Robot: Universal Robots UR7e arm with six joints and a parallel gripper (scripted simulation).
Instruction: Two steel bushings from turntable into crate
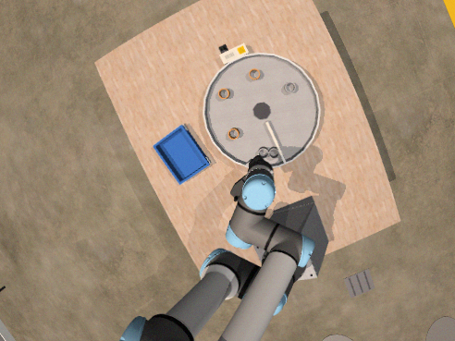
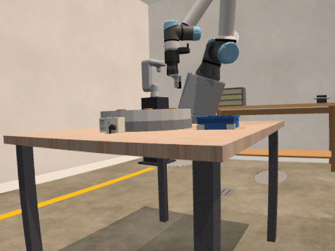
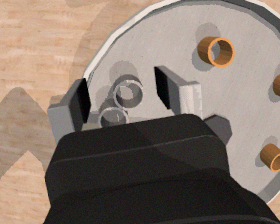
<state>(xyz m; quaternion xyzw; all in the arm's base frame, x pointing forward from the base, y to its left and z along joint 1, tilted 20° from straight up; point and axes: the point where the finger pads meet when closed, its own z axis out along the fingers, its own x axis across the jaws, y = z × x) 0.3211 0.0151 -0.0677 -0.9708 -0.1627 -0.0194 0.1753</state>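
The grey turntable (image 1: 262,111) carries three steel bushings: two side by side at its near edge (image 1: 264,152) (image 1: 273,152) and one at the far right (image 1: 290,88). Three brass-coloured bushings (image 1: 254,74) (image 1: 224,93) (image 1: 234,133) stand on its left half. My gripper (image 3: 121,86) (image 2: 177,81) is open and empty. It hangs well above the near pair. In the wrist view one steel bushing (image 3: 128,92) shows between the fingers and the other (image 3: 113,117) just beside it. The blue crate (image 1: 181,153) sits empty to the left of the turntable.
A pale bar (image 1: 275,142) reaches from near the dark hub (image 1: 262,111) to the rim, right beside the near steel pair. A small control box (image 1: 233,54) sits at the turntable's far edge. A white bracket on a black base (image 2: 151,81) stands over the turntable.
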